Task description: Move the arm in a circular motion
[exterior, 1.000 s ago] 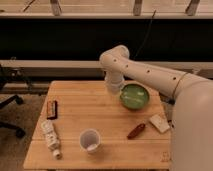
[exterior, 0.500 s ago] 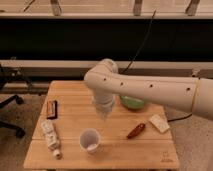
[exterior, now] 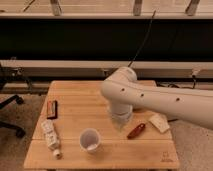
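The arm (exterior: 150, 97) is a thick glossy cream-white tube with small dark screw holes. It comes in from the right edge and bends at a bulbous joint (exterior: 120, 86) over the middle of the wooden table (exterior: 75, 100). A short segment drops from that joint toward the tabletop. The gripper (exterior: 120, 121) is at its lower end, well above the table, between a white cup (exterior: 90, 140) and a red-brown object (exterior: 136, 131).
A white bottle (exterior: 50, 135) lies at the table's left front, with a dark bar (exterior: 51, 109) behind it. A white packet (exterior: 159, 122) lies at the right, under the arm. An office chair (exterior: 7, 107) stands left of the table. A dark wall runs behind.
The arm's joint has swung left, then back right and nearer the camera, over the table's middle. It now hides the green bowl that showed at the back right.
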Controlling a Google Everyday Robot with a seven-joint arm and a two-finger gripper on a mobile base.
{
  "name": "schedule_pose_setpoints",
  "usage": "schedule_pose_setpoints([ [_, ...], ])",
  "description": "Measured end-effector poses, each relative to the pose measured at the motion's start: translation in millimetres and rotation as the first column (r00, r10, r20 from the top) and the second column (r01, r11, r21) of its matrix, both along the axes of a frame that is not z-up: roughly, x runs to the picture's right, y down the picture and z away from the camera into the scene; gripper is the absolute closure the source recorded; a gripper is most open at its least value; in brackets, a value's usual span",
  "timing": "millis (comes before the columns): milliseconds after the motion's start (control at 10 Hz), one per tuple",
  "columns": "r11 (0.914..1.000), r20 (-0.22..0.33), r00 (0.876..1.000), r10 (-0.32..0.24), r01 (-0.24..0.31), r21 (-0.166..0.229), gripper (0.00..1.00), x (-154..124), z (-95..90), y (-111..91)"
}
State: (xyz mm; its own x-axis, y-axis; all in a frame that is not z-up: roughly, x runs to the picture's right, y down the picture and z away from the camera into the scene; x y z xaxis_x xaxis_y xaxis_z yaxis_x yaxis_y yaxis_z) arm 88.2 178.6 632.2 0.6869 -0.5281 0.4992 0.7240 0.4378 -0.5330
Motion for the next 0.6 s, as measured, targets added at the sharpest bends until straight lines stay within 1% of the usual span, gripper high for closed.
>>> schedule_pose_setpoints([
  [100, 0.9996, -0.046, 0.999, 0.027, -0.027, -0.005, 1.00, 25, 1.1, 0],
  [200, 0.9979, -0.098, 0.993, 0.063, -0.064, -0.004, 1.00, 50, 4.8, -2],
  [300, 0.9947, -0.148, 0.984, 0.102, -0.103, 0.003, 1.00, 71, 9.3, -4],
  [400, 0.9876, -0.217, 0.964, 0.156, -0.156, 0.017, 1.00, 100, 18.0, -9],
  [500, 0.9784, -0.282, 0.937, 0.206, -0.203, 0.038, 1.00, 127, 30.4, -17],
  [600, 0.9692, -0.330, 0.912, 0.245, -0.239, 0.059, 1.00, 147, 44.2, -27],
])
